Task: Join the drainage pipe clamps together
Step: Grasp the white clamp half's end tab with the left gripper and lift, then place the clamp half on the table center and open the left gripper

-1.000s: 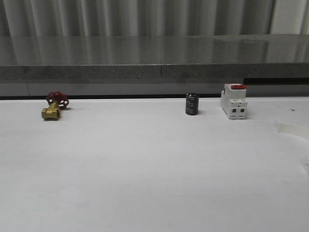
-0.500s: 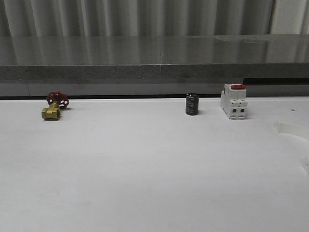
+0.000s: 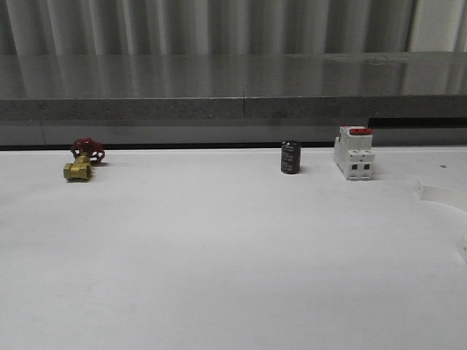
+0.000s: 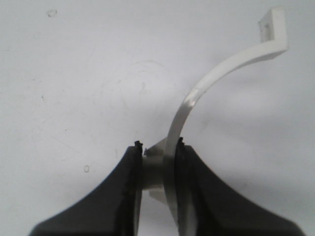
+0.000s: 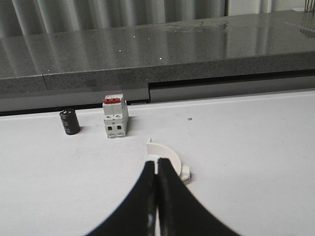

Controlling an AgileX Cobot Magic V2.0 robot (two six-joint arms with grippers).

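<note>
Left tool (image 4: 158, 160) is gripping one clamp half (image 4: 211, 83) over the desk (image 4: 74, 73); right tool (image 5: 156, 172) is sitting clenched, empty, near second half (image 5: 170, 156); joining not yet started.

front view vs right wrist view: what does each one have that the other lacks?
Front view only: the brass valve with a red handwheel at the table's far left.

Right wrist view only: the right end effector, its fingers pressed together, just in front of a white clamp half lying on the table.

Shared: the black cylinder and the white breaker with a red switch side by side near the table's back edge, on the white table with the grey ledge behind. The front view's right edge catches a faint white piece, too unclear to name.
</note>
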